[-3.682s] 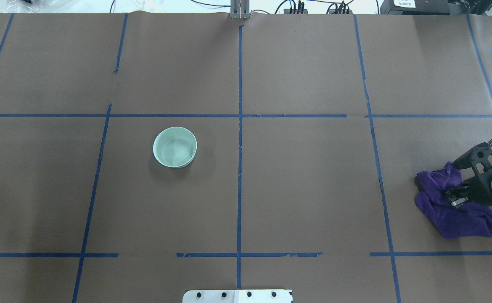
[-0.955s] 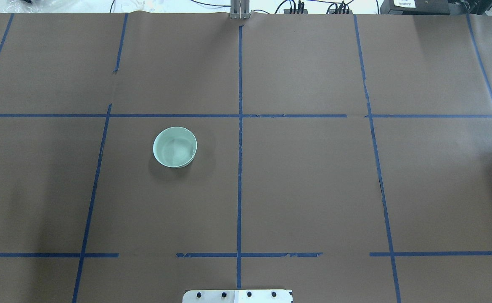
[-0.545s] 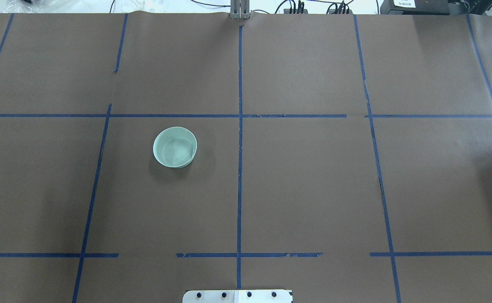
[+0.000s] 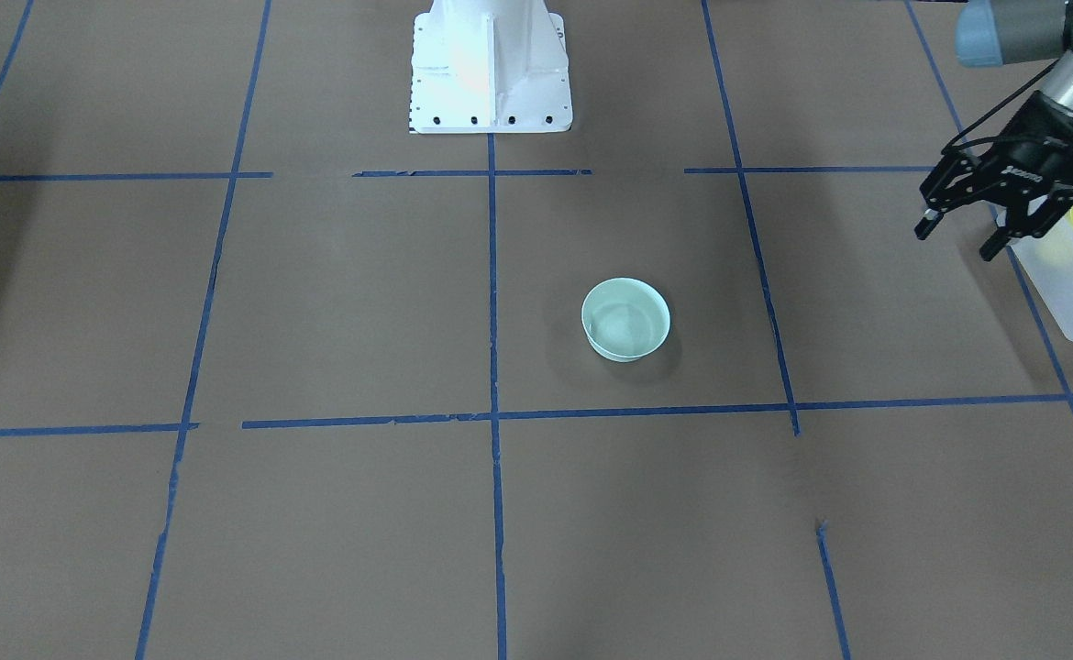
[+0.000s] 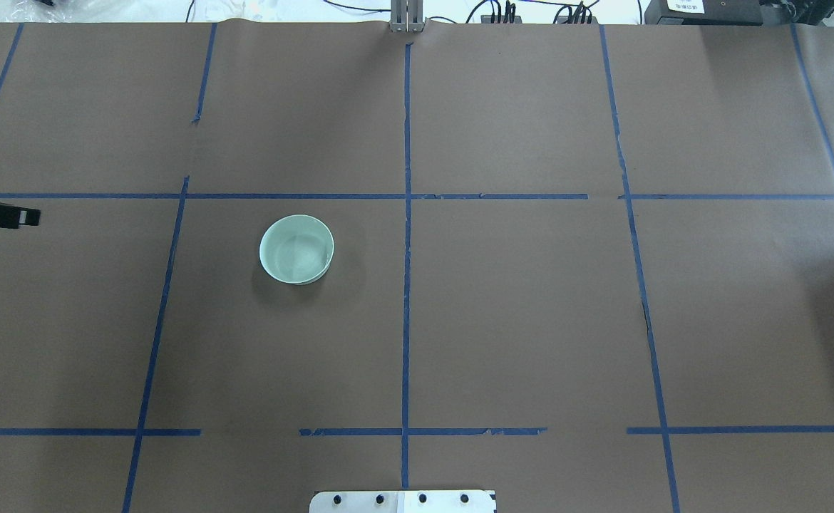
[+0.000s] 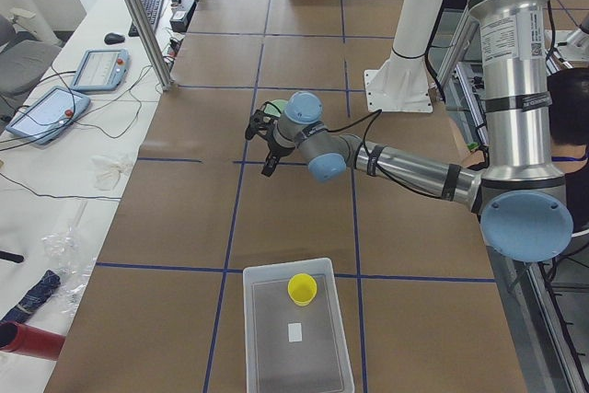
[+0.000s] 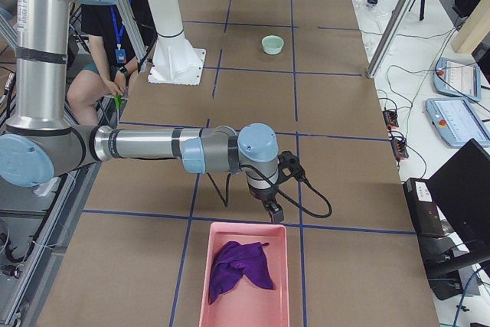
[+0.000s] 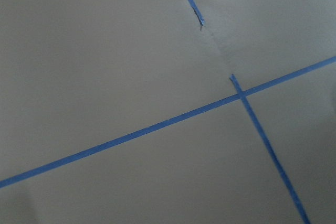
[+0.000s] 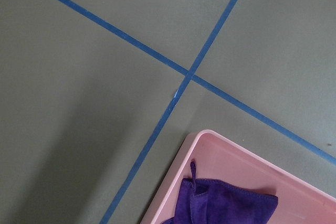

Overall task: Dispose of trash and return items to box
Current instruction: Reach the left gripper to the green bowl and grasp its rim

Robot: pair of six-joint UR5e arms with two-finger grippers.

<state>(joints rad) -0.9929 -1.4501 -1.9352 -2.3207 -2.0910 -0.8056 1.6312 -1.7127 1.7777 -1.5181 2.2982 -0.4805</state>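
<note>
Now that the soft purple cloth [image 7: 241, 269] lies in the flat pink plastic tray [image 7: 277, 296], the trash part looks done to me. A few seconds ago my right jaws were down on that cloth at the right edge of the brown paper counter [image 5: 531, 320]. Now the cloth is gone from there, and my right arm hangs near the tray's edge. My right jaws are apart, though only the side view shows them.

The other new thing is on my left side. Half a second ago nothing of me showed in the overhead view. Now the tip of my left jaws pokes in at its left edge. My left jaws are apart and hold nothing. They hang near the big see-through white plastic box [image 6: 276, 356]. The small yellow plastic cup [image 6: 302, 289] sits inside that box, so I think the cup is home.

The round pale green bowl [image 5: 296, 249] has not moved. It sits open side up on the counter, left of the middle blue tape line [image 5: 406, 320] and well apart from the box. I think it is the last thing left, and my left jaws look to be heading for it.
</note>
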